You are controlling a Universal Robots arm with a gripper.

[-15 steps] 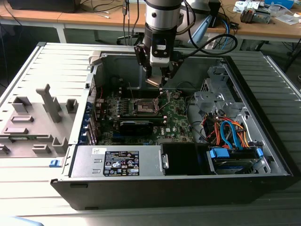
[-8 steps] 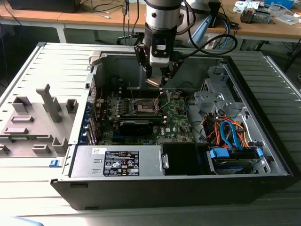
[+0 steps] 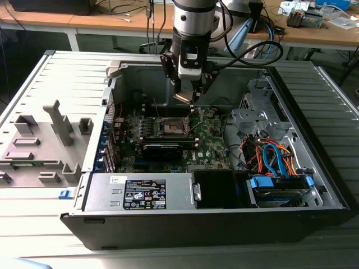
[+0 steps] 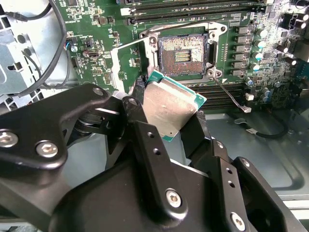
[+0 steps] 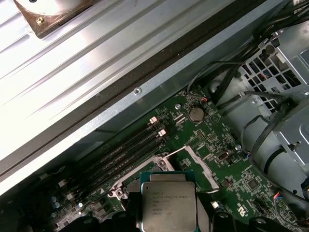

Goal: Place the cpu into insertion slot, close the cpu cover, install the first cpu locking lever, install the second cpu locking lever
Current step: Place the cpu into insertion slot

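Exterior view: the gripper (image 3: 189,94) hangs inside the open computer case (image 3: 314,168), just above the green motherboard (image 3: 210,140). The cpu (image 3: 183,98) shows as a pale sliver at its tip. Whether the fingers clamp it is hard to make out from here. The insertion slot (image 3: 175,128) lies below it, the two apart. The power supply (image 3: 140,193) sits along the near wall, with a tangle of blue and orange cables (image 3: 272,157) toward the exterior view's right.

Second wrist view: the black fingers (image 4: 140,125) are closed on the cpu (image 4: 169,106), one on each edge, and it is tilted with its silvery top facing the camera. The lower part of the chip is hidden behind the finger links. The slot (image 4: 182,52) lies open with its pin field bare and nothing in it. The cpu cover (image 4: 126,45) stands raised at the slot's side and reads only as a thin strip. One locking lever (image 4: 231,94) is swung out, free.

First wrist view: the cpu (image 5: 166,205) is cut off by the frame edge and hides the slot's centre. The cover frame (image 5: 203,165) rises beside it, and the memory slots (image 5: 120,154) run alongside.
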